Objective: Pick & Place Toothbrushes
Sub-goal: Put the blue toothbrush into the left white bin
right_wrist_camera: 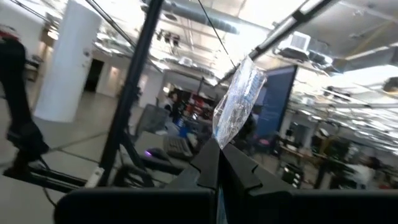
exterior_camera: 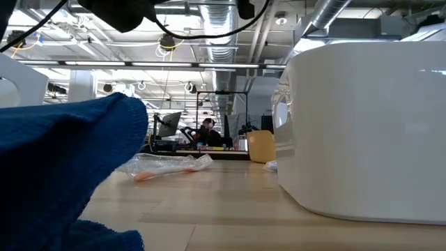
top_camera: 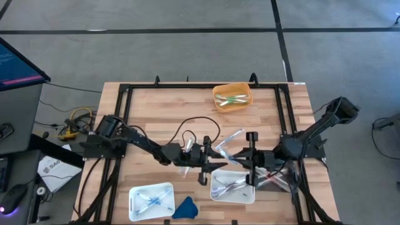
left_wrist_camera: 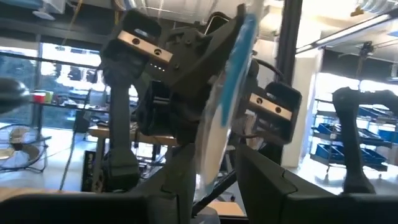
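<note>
A toothbrush in a clear wrapper (top_camera: 229, 142) is held in the air over the table's middle, with my right gripper (right_wrist_camera: 217, 163) shut on it. It shows blue inside the wrapper (left_wrist_camera: 231, 81) in the left wrist view. My left gripper (left_wrist_camera: 214, 186) faces the right one; its fingers stand open on either side of the wrapper's lower end, and I cannot tell whether they touch it. More toothbrushes lie in the white tray (top_camera: 215, 195) under the grippers, in a second white tray (top_camera: 134, 195) and in the orange bin (top_camera: 216, 100). My right gripper pinches one end of the wrapped toothbrush (right_wrist_camera: 219, 142) between its two shut fingers. The fingers come from the table's right side, slanting a little upward. The wrapper (right_wrist_camera: 241, 93) stands up beyond the fingertips, tilted, clear of the table and the tray.
A blue cloth lump (top_camera: 185, 208) lies at the near edge between the two white trays. A wrapped orange toothbrush (exterior_camera: 167, 167) lies loose on the wood. A black cable (top_camera: 195, 124) loops over the table's middle. A black frame (top_camera: 125, 112) runs around the table.
</note>
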